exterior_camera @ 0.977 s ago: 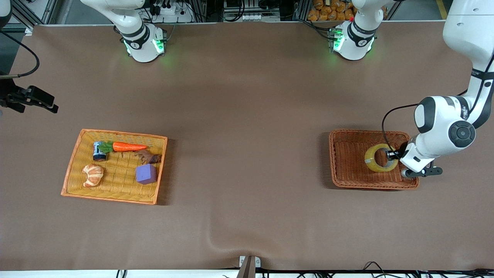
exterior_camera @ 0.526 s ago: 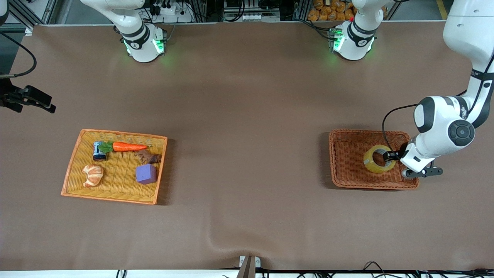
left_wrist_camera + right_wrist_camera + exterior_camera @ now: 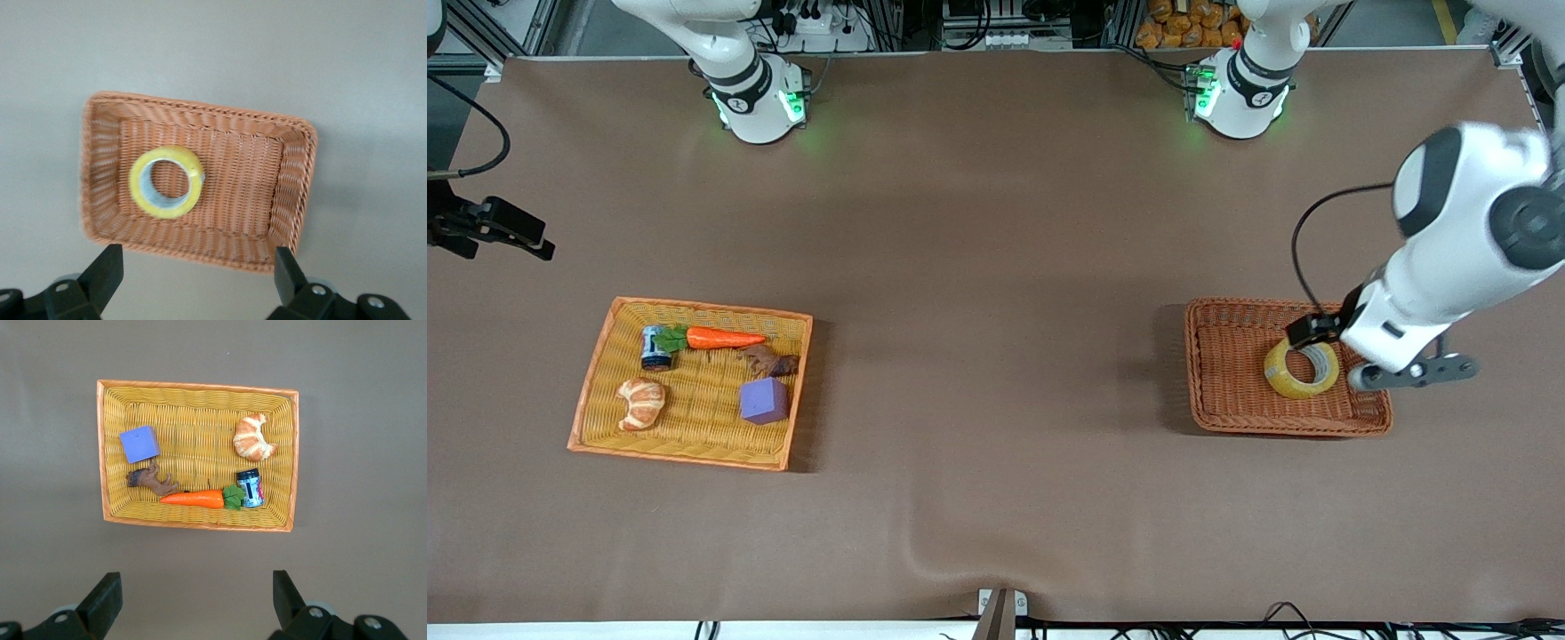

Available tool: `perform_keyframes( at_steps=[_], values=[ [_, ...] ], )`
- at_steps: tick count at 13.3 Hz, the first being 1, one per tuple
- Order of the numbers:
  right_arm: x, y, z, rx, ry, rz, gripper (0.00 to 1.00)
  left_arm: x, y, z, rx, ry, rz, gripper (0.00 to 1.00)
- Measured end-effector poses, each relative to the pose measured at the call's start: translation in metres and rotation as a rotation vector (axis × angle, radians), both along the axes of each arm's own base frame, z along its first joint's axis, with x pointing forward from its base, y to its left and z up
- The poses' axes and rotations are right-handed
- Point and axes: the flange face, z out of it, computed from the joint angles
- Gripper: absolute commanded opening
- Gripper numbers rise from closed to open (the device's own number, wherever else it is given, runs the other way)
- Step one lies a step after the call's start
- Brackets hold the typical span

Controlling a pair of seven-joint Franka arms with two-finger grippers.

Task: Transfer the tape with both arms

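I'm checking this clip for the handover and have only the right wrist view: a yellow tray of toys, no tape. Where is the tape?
Observer: The tape lies in a brown wicker basket toward the left arm's end of the table.
Operator: Does the left claw have it?
Observer: No. The left claw hangs open above the basket, and the tape is clear of its fingers.
Operator: Is my right claw over the tray?
Observer: Yes. The right claw hangs open high above the yellow tray at the right arm's end.
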Motion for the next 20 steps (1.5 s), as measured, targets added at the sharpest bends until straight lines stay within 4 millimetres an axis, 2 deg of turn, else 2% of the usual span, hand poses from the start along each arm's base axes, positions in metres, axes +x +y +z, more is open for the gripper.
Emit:
perform_keyframes(
  at_steps=[2,4,8,10,14,15,20],
  values=[
    [0.000,0.000,0.000,0.000,0.001,0.000,1.00,-0.010,0.006,0.050,0.022,-0.053,-0.010,1.00],
    [0.000,0.000,0.000,0.000,0.001,0.000,1.00,-0.027,0.007,0.085,0.049,-0.080,-0.038,1.00],
    [0.000,0.000,0.000,0.000,0.001,0.000,1.00,-0.050,0.006,0.119,0.078,-0.069,-0.068,1.00],
    [0.000,0.000,0.000,0.000,0.001,0.000,1.00,-0.054,0.013,0.128,0.065,-0.069,-0.074,1.00],
    [0.000,0.000,0.000,0.000,0.001,0.000,1.00,-0.055,0.057,0.130,-0.003,-0.032,-0.131,1.00],
    [0.000,0.000,0.000,0.000,0.001,0.000,1.00,-0.057,0.063,0.129,-0.008,-0.028,-0.138,1.00],
    [0.000,0.000,0.000,0.000,0.001,0.001,1.00,-0.074,0.055,0.132,-0.004,-0.024,-0.159,1.00]
  ],
)
